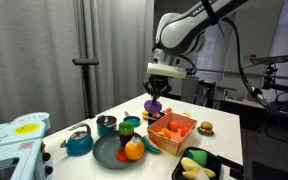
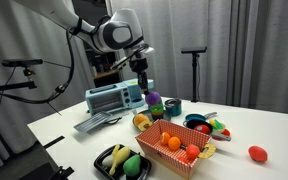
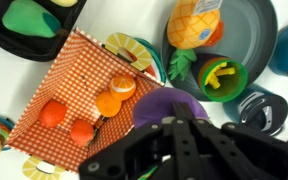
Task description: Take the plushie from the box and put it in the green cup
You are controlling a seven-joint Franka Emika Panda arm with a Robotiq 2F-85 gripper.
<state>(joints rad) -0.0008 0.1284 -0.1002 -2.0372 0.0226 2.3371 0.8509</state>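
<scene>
My gripper [image 1: 156, 88] is shut on the purple plushie [image 1: 154, 104] and holds it in the air above the table, between the box and the green cup. The plushie also shows in an exterior view [image 2: 154, 97] and under the fingers [image 3: 174, 128] in the wrist view [image 3: 169, 100]. The orange-red box [image 1: 187, 120] [image 2: 152, 148] [image 3: 74, 62] holds several orange fruit toys. The green cup [image 1: 130, 124] [image 3: 222, 80] stands on the plate with a yellow piece inside.
A dark plate [image 1: 106, 154] [image 3: 246, 30] carries a pineapple toy [image 3: 194, 22]. A dark teal cup [image 1: 106, 124] and a blue kettle [image 1: 79, 142] stand beside it. A black tray [image 1: 196, 167] [image 2: 122, 162] with yellow items sits at the table's front. A toy burger [image 1: 205, 127] lies beside the box.
</scene>
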